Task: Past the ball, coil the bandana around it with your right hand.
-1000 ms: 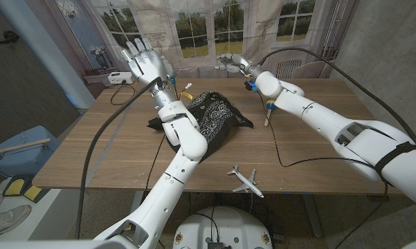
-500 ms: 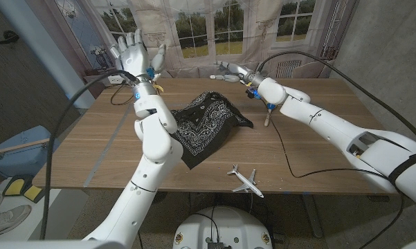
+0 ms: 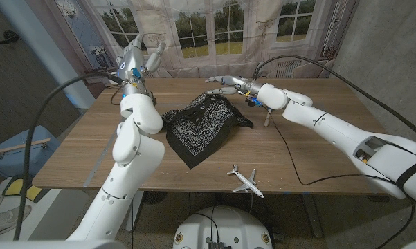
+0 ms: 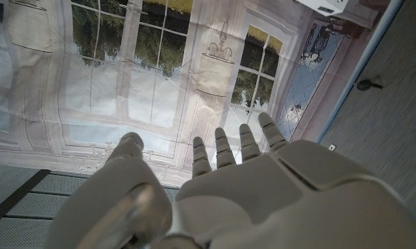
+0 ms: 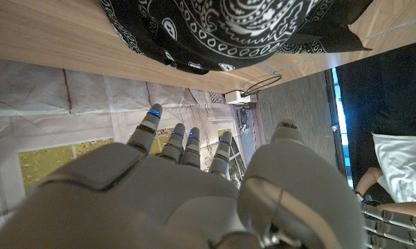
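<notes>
A black paisley-print cloth bandana (image 3: 204, 126) lies heaped mid-table. The right hand (image 3: 225, 84) hovers at its far edge, fingers spread, holding nothing. The left hand (image 3: 135, 57) is raised, open, empty. A small white toy airplane (image 3: 244, 180) sits near the front edge. No ball can be made out.

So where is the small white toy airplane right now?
In the head view the small white toy airplane lies near the wooden table's front edge, toward the robot's right, to the right of the black paisley bandana's nearest corner and touching nothing.
</notes>
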Available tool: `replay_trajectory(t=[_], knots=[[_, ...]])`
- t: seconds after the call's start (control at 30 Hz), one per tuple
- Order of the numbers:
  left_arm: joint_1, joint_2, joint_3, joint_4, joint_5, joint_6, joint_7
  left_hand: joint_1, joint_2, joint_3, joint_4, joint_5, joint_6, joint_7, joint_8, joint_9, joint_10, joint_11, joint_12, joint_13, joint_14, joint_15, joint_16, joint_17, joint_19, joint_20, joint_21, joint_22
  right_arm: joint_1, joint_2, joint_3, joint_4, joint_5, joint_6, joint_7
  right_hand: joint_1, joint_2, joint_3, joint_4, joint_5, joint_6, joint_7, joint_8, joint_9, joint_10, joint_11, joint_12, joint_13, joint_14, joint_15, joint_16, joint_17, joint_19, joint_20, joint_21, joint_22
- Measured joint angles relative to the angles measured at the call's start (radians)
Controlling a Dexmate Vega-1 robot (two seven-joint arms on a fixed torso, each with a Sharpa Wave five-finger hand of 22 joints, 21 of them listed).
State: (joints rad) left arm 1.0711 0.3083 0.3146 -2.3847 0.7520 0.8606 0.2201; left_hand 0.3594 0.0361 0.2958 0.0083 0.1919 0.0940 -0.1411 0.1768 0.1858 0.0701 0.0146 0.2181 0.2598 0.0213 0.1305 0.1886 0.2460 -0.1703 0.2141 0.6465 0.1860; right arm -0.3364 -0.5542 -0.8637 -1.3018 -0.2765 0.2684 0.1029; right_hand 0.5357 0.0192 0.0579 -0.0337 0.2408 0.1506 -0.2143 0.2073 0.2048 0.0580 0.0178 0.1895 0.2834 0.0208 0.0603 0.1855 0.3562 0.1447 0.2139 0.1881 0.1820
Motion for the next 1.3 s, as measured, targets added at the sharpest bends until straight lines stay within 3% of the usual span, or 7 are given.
replay_trajectory(t=[0.07,0.1,0.47,0.7,0.83,1.0,1.3], knots=[[0.0,0.0,0.0,0.0,-0.062,0.006,0.013,-0.004,0.004,-0.003,0.003,-0.004,-0.005,0.005,0.0,0.0,0.0,0.0,0.0,0.0,0.0,0.0,0.0,0.0,0.0,0.0,0.0,0.0,-0.01,-0.01,-0.001,-0.024,0.0,0.0,0.0,0.005,-0.006,-0.005,-0.005,0.0,-0.031,-0.001,-0.012,0.0,-0.027,-0.002,0.0,-0.001,-0.019,0.004,0.0,-0.007,-0.013,-0.001,0.0,-0.001],[0.006,0.058,-0.015,-0.05,-0.104,0.009,0.021,-0.004,0.004,-0.004,0.004,-0.004,-0.005,0.005,0.0,0.0,0.0,0.0,0.0,0.0,0.0,0.0,0.0,0.0,0.0,0.0,0.0,0.0,-0.015,-0.016,-0.002,-0.038,-0.085,-0.019,0.028,0.005,-0.009,-0.008,-0.008,0.0,-0.045,-0.002,-0.016,0.0,-0.038,-0.005,0.0,-0.001,-0.028,0.006,0.0,-0.011,-0.018,0.001,0.0,-0.001],[-0.009,0.135,-0.017,-0.078,-0.381,0.032,0.096,-0.012,0.004,-0.004,0.004,-0.007,-0.005,0.005,0.0,0.0,-0.005,0.005,0.0,-0.005,0.0,0.0,0.0,-0.005,0.0,0.0,-0.008,0.0,-0.063,-0.053,-0.011,-0.142,-0.231,-0.082,0.016,0.0,-0.027,-0.021,-0.012,0.019,-0.172,-0.001,-0.03,0.0,-0.138,-0.009,-0.005,-0.01,-0.082,0.022,0.0,-0.036,-0.054,0.001,0.0,0.002],[-0.021,0.178,-0.017,-0.087,-0.509,0.043,0.146,-0.017,0.009,-0.004,0.004,-0.007,-0.011,0.011,0.0,0.0,-0.005,0.005,0.0,-0.008,-0.005,0.005,0.0,-0.009,0.0,0.0,-0.008,0.003,-0.09,-0.063,-0.024,-0.18,-0.334,-0.096,-0.041,0.021,-0.006,-0.016,-0.017,0.018,-0.176,-0.006,-0.029,0.0,-0.143,-0.006,-0.003,-0.01,-0.093,0.021,0.005,-0.043,-0.054,0.001,0.0,0.002],[-0.025,0.197,-0.017,-0.091,-0.557,0.051,0.171,-0.017,0.009,-0.004,0.004,-0.007,-0.011,0.011,0.0,0.0,-0.011,0.011,-0.004,-0.009,-0.005,0.005,0.0,-0.011,0.0,0.0,-0.008,0.003,-0.107,-0.07,-0.03,-0.194,-0.398,-0.087,-0.103,0.032,0.005,-0.007,-0.026,0.026,-0.144,-0.004,-0.004,0.0,-0.096,-0.029,0.024,-0.014,-0.052,-0.014,0.028,-0.057,-0.041,-0.005,0.014,0.002],[-0.031,0.219,-0.018,-0.094,-0.607,0.059,0.201,-0.017,0.009,-0.004,0.004,-0.007,-0.011,0.011,0.0,-0.004,-0.011,0.011,-0.004,-0.009,-0.005,0.005,0.0,-0.014,0.0,0.0,-0.014,0.003,-0.126,-0.078,-0.033,-0.206,-0.449,-0.062,-0.165,0.023,0.013,-0.007,-0.026,0.026,-0.116,-0.004,0.004,0.0,-0.061,-0.038,0.034,-0.019,-0.021,-0.021,0.034,-0.067,-0.027,-0.005,0.016,-0.001],[-0.041,0.255,-0.025,-0.085,-0.697,0.048,0.244,-0.021,0.013,-0.004,0.004,-0.007,-0.014,0.015,0.0,-0.005,-0.012,0.012,-0.004,-0.014,-0.005,0.005,0.0,-0.019,0.0,0.0,-0.015,0.003,-0.142,-0.083,-0.042,-0.244,-0.553,-0.06,-0.197,0.005,0.013,-0.018,-0.015,0.026,-0.104,-0.005,0.004,0.0,-0.116,-0.048,0.014,-0.024,-0.093,0.0,0.014,-0.081,-0.075,0.002,0.0,-0.001]])
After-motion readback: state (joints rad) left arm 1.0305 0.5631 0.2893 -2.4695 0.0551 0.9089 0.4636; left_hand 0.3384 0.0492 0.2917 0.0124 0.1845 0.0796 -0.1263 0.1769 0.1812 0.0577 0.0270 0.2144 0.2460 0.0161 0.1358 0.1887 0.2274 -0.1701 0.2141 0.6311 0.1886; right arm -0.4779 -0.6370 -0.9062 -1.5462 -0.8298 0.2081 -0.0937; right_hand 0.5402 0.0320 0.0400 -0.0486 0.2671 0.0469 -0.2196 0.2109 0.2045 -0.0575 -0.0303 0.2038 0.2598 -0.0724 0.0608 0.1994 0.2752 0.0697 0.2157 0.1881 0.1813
